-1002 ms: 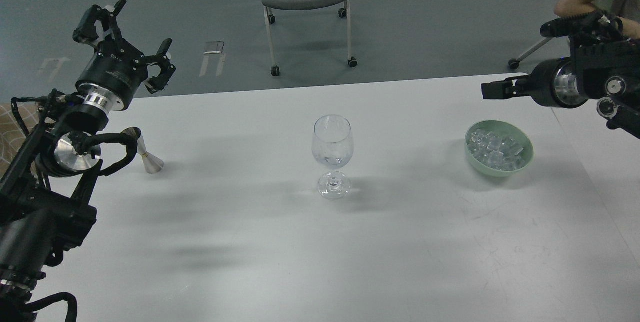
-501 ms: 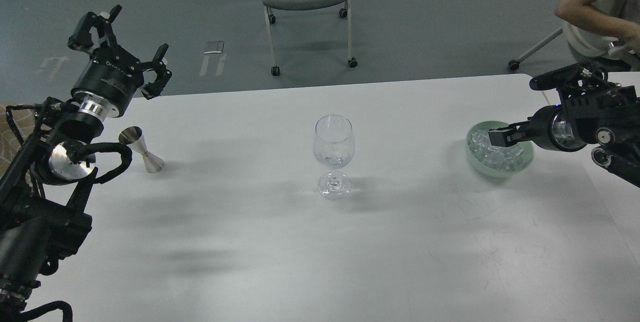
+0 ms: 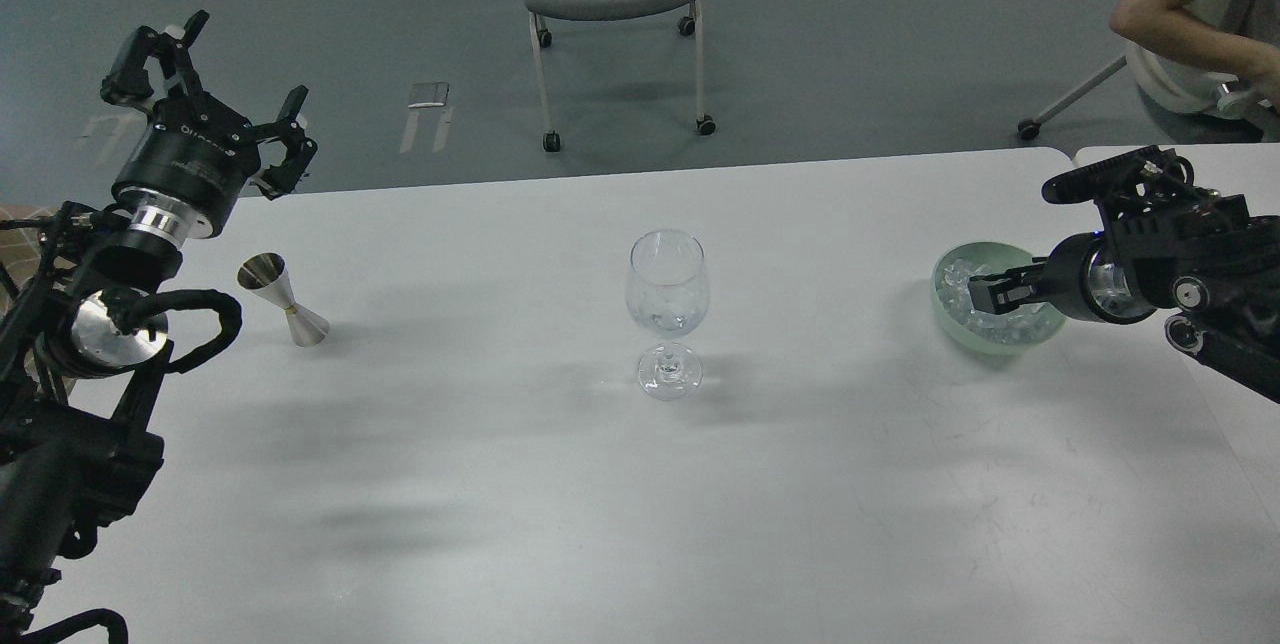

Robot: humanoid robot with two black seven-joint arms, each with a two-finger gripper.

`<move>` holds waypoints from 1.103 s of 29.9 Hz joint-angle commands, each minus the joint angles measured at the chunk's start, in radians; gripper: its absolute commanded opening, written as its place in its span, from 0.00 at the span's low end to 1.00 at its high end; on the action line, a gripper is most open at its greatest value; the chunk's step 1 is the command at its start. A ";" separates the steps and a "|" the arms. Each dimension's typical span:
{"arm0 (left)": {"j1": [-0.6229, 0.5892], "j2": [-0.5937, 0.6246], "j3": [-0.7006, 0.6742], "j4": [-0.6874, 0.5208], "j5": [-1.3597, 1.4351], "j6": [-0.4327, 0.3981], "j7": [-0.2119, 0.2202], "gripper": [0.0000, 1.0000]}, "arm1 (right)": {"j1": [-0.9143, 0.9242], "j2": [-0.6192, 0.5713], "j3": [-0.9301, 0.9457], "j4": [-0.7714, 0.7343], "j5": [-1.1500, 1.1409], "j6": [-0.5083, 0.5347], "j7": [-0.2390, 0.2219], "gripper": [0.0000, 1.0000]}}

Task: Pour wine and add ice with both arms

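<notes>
Right tool (image 3: 985,292): lowered into the pale green bowl (image 3: 950,324), tips among the ice (image 3: 962,276); seen dark and nearly end-on, so open or closed cannot be told, nor whether a cube is held. Ice heaped in the bowl near the right end of the tabletop (image 3: 560,524), directly at the tool. Wine glass (image 3: 667,309) upright at the middle, well apart to the tool's left; faint clear wine (image 3: 664,321) apparently low in its bowl. Likely step: taking ice for the glass, the right arm being much the nearer. Coming carry judged to run leftward across the tabletop, then down through the upward-facing rim along the glass's vertical axis. Left tool (image 3: 215,74): raised beyond the far left edge, fingers spread, empty. Steel jigger (image 3: 285,300) upright on the tabletop just below it.
</notes>
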 commanded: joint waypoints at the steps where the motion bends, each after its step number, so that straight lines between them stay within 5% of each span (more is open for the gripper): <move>1: 0.003 -0.001 0.003 0.002 0.001 0.001 0.000 0.98 | -0.009 0.012 -0.001 -0.012 -0.002 0.000 -0.009 0.71; 9: 0.007 -0.002 0.008 0.013 -0.001 -0.001 0.000 0.98 | -0.010 0.019 -0.003 -0.016 0.001 0.000 -0.025 0.69; 25: 0.007 -0.002 0.003 0.014 0.001 -0.001 0.000 0.98 | -0.007 0.032 -0.007 -0.018 0.001 0.000 -0.025 0.38; 33: 0.007 -0.001 0.001 0.014 -0.001 0.001 0.000 0.98 | -0.007 0.034 -0.007 -0.018 0.002 0.000 -0.025 0.37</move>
